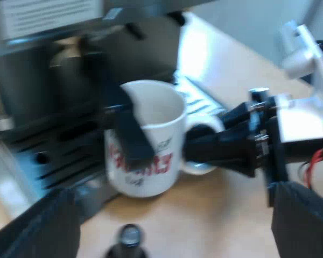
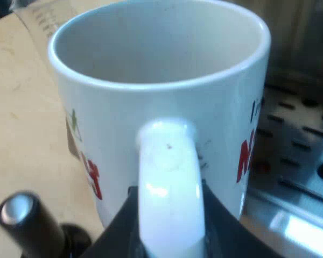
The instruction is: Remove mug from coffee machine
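Just beside the drip grate of the espresso machine, white mug over the wooden table, right gripper clamped on its handle, left gripper spread wide and empty, black-knobbed tamper nearby

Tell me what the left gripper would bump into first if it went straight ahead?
The left gripper would probably meet the tamper first, close between its open fingers; if it passes above, the mug held by the right gripper comes next. Depth is unclear.
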